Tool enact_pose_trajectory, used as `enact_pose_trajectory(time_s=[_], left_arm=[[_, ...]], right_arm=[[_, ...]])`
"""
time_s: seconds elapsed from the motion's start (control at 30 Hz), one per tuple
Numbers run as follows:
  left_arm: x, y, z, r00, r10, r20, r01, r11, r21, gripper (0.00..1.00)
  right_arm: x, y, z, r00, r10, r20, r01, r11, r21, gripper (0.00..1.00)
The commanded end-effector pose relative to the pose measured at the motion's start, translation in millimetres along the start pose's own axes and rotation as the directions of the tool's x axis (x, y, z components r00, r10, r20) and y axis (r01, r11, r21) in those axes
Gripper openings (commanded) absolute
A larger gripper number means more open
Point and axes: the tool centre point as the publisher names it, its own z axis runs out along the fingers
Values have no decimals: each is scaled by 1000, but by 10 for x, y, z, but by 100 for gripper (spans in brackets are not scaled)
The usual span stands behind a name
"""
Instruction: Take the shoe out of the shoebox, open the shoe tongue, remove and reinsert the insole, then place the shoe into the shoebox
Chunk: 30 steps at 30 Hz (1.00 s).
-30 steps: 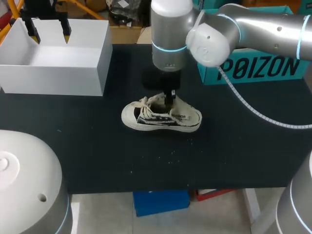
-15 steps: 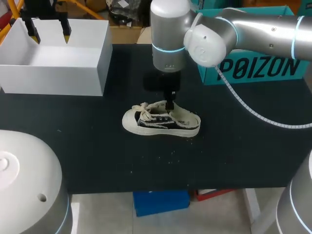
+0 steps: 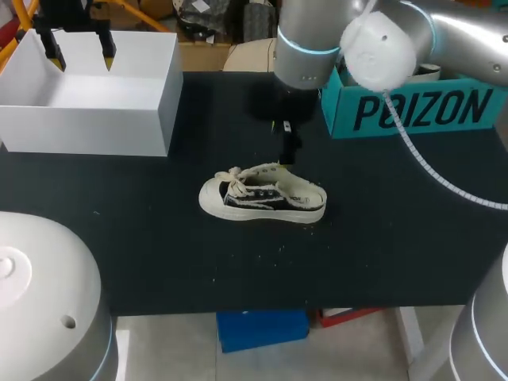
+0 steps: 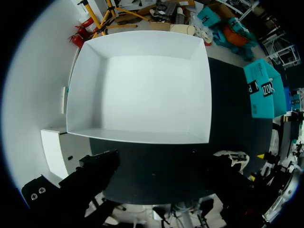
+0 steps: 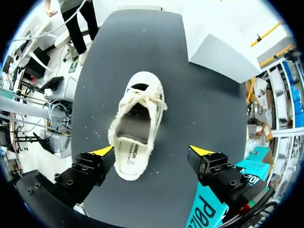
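Observation:
A cream and black low shoe stands upright on the black table, toe to the left, laces loose. In the right wrist view the shoe lies under and ahead of my right gripper, its mouth wide and a pale insole showing at the heel. That gripper hangs open just above and behind the heel, touching nothing. The white shoebox stands empty at the far left. My left gripper hovers open over the shoebox, holding nothing.
A teal box stands at the far right, close behind my right arm. Bare black tabletop lies in front of and to both sides of the shoe. Small pale crumbs dot the surface near the shoe.
My right gripper opened, let go of the shoe and rose back toward the right. The shoe settled flat on its sole. The left arm stayed still.

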Motion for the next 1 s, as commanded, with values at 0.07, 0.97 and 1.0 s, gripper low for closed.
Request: enact_pose_trajectory(time_s=[0.07, 0.97, 1.0], left_arm=[[3, 3, -3, 1000, -1, 1, 1, 1000, -1, 100], [3, 3, -3, 1000, -1, 1, 1, 1000, -1, 100], [3, 3, -3, 1000, -1, 1, 1, 1000, -1, 100]], right_arm=[[115, -476, -47, 1000, 13, 10, -10, 952, -306, 100], [132, -615, -76, 999, 25, 23, -14, 927, -374, 100], [132, -615, -76, 999, 25, 23, -14, 927, -374, 100]])
